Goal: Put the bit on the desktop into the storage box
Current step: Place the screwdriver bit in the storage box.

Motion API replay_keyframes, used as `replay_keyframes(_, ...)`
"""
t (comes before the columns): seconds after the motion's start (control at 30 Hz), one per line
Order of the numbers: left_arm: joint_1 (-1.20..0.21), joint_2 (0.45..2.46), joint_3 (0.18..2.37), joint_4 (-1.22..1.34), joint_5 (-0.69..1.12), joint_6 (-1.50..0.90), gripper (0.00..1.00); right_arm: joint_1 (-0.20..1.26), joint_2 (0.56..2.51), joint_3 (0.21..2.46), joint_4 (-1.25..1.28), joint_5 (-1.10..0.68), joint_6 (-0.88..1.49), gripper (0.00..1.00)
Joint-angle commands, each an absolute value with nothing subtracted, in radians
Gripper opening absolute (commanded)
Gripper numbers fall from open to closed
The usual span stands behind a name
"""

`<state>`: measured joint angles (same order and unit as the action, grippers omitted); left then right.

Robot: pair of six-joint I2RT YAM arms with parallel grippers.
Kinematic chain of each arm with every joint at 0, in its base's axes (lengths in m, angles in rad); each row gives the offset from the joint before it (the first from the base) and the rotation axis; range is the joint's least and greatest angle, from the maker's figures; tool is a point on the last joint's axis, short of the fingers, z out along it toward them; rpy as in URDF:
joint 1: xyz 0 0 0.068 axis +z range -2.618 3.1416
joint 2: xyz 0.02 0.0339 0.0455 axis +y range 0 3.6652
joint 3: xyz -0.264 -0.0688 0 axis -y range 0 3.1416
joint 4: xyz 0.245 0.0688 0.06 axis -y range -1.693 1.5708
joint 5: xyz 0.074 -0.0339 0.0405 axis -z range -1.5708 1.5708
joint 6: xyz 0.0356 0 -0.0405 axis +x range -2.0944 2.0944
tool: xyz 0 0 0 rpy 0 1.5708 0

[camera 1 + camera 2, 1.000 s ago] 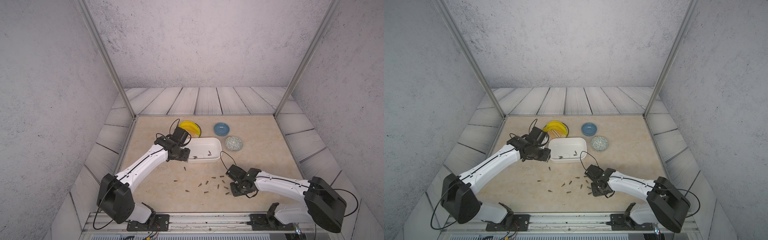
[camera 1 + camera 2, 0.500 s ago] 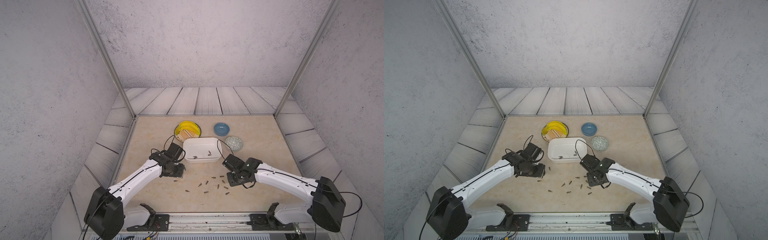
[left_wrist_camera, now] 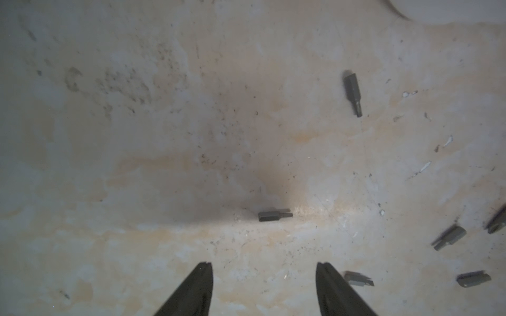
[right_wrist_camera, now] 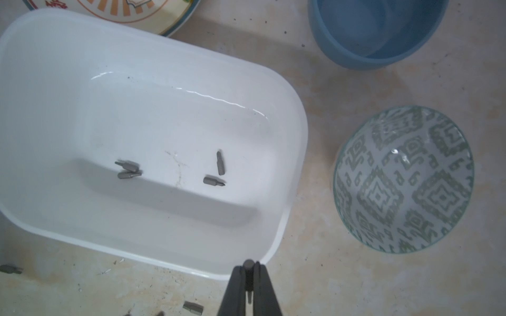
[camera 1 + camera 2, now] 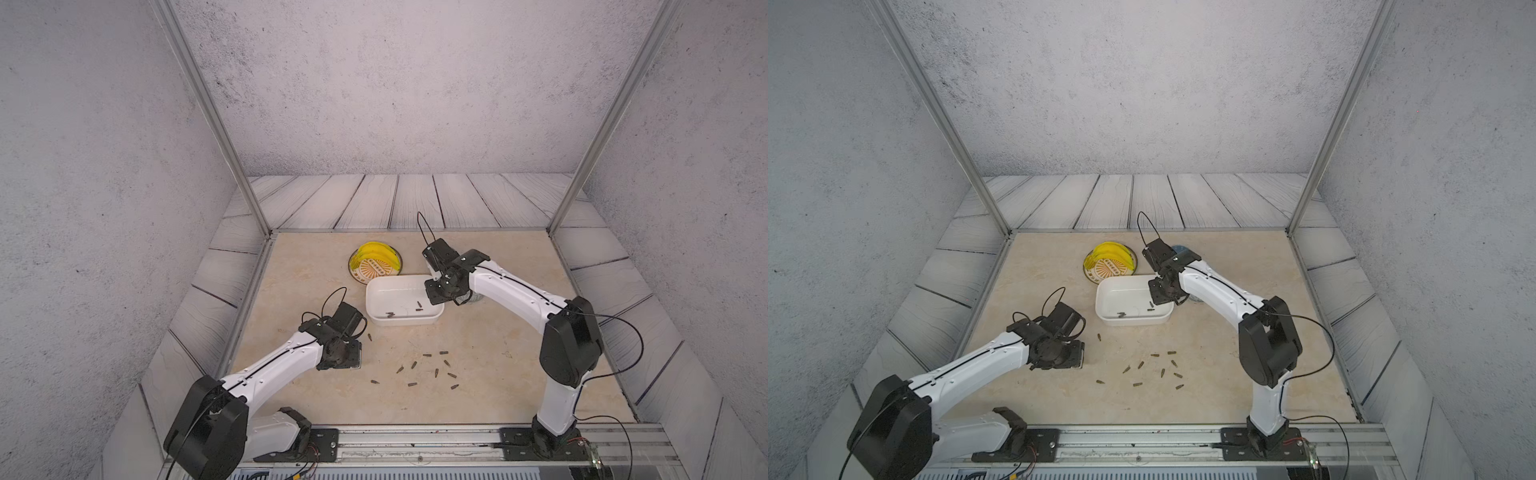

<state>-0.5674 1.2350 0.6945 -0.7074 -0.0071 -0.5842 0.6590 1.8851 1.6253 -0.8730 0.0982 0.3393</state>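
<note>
The white storage box (image 5: 399,322) (image 5: 1133,321) stands mid-desktop (image 5: 498,365) and holds several grey bits (image 4: 213,181). My right gripper (image 4: 248,266) (image 5: 439,291) hovers at the box's right end, shut on one bit (image 4: 248,264) that stands upright between its fingers. My left gripper (image 3: 264,266) (image 5: 343,359) is open and empty, low over the desktop to the front left of the box. A loose bit (image 3: 275,216) lies just ahead of its fingertips, hidden under the gripper in both top views. Another bit (image 3: 353,93) (image 5: 369,336) lies nearer the box. Several more bits (image 5: 432,370) are scattered towards the front.
A plate with yellow bananas (image 5: 376,264) sits behind the box. A blue bowl (image 4: 377,32) and a grey-patterned bowl (image 4: 405,177) stand to the box's right, mostly hidden by the right arm in both top views. Grey plank panels and metal posts (image 5: 249,195) frame the desktop.
My right arm carried its bit from the front scatter back to the box's right end. My left arm drew back from the box to the desktop and its jaws widened.
</note>
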Motion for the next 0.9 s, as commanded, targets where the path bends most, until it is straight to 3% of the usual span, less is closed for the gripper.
replay_keyframes(0.0,-0.568,1.241,0.688,-0.672,-0.037,-0.601,0.66,0.654,1.930,1.677,-0.933,0.066,0.270,0.05)
replay_keyframes(0.2,-0.601,1.225,0.651,-0.629,0.033,-0.582,0.64,0.638,2.014,1.714,-0.925,0.049,0.263,0.06)
replay_keyframes(0.7,-0.815,1.239,0.605,-0.629,0.014,-0.677,0.65,0.638,2.067,1.799,-0.968,0.063,0.282,0.33)
replay_keyframes(0.87,-0.849,1.206,0.602,-0.660,0.003,-0.707,0.65,0.638,2.033,1.787,-0.966,0.072,0.293,0.35)
